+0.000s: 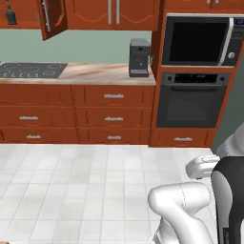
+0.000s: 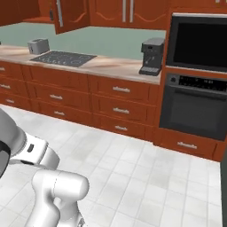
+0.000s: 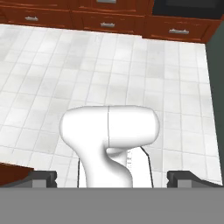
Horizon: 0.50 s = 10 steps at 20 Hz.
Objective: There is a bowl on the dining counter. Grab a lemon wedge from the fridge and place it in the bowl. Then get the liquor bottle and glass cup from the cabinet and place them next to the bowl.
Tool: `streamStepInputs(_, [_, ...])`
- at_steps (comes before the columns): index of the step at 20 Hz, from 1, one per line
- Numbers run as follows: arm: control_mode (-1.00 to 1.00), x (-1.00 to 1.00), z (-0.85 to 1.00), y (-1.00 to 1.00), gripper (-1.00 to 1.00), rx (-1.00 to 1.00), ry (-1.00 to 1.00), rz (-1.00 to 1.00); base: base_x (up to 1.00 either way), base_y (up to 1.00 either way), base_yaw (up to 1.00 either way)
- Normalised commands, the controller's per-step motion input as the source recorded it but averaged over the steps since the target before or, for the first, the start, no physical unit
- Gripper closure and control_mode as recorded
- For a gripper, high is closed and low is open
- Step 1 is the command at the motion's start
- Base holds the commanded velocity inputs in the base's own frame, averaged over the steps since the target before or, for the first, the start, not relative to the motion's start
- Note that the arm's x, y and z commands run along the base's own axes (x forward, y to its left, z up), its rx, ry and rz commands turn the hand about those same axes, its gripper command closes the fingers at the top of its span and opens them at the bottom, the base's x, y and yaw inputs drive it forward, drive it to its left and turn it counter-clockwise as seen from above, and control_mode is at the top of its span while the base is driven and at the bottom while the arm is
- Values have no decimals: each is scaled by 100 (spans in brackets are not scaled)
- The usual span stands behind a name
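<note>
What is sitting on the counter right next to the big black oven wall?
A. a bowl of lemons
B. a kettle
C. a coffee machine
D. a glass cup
C. A dark grey coffee machine stands at the end of the counter, beside the tall unit holding the microwave and oven.

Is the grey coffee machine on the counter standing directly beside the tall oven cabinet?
Yes, the grey coffee machine stands at the counter's end, against the oven cabinet.

Cabinet [image 1: 53, 19] open; dark bottle [image 1: 10, 17], perhaps liquor, inside.
</note>
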Motion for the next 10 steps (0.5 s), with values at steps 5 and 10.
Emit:
streamStepInputs(5, [100,0,0,0,-100,0,0,0,100,-21,31])
streamStepInputs(10, [100,0,0,0,-100,0,0,0,100,-5,35])
